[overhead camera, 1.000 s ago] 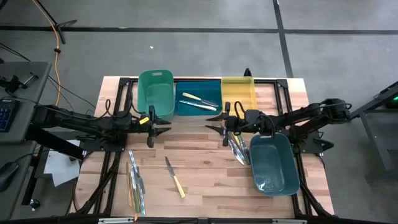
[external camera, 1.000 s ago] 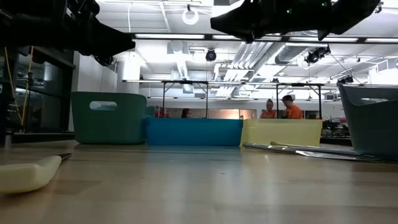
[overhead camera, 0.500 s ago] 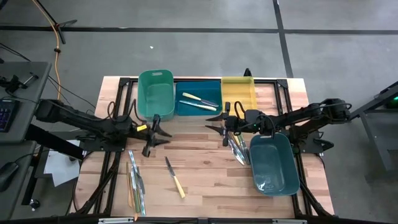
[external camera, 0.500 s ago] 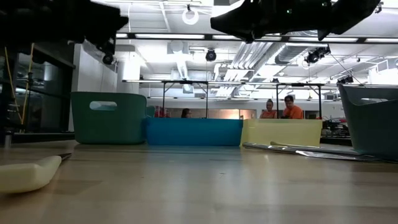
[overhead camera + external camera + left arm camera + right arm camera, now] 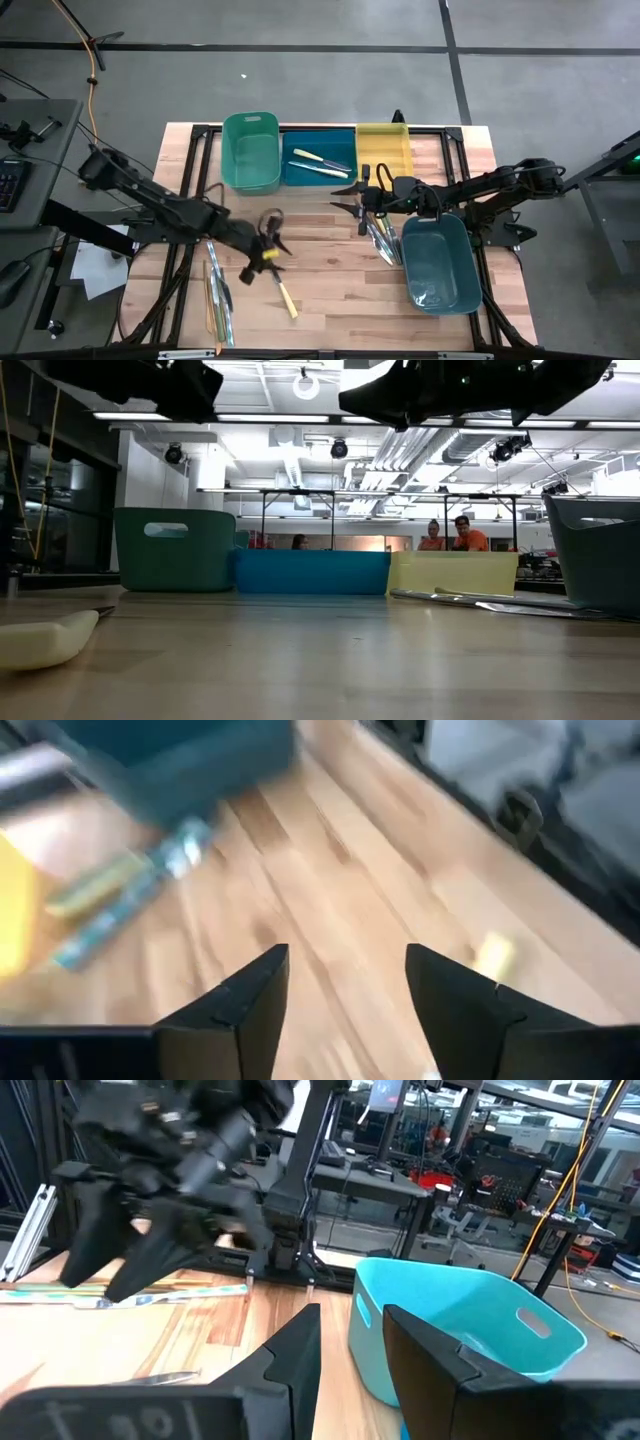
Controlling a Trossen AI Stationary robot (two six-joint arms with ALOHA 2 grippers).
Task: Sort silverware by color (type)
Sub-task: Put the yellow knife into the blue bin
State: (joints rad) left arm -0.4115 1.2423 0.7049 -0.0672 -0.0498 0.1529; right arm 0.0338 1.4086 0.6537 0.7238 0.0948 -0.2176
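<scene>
The silverware lies in groups on the wooden table. A knife with a pale yellow handle lies flat near the middle; its handle fills the low view's near left. One pile is at the near left, another lies beside the dark teal bin. Two yellow-handled pieces rest in the blue bin. My left gripper hovers open just above and left of the lone knife, with bare wood between its fingers. My right gripper hangs open above the table in front of the yellow bin.
A green bin, a blue bin and a yellow bin stand in a row along the far edge. A dark teal bin sits at the near right. Bare wood lies between the knife and the right pile. People stand far behind the table.
My left arm has swung from beside the green bin toward the near edge and the right, turning as it went, and its gripper now hangs over the yellow-handled knife. It has stayed open. The silverware has not moved.
</scene>
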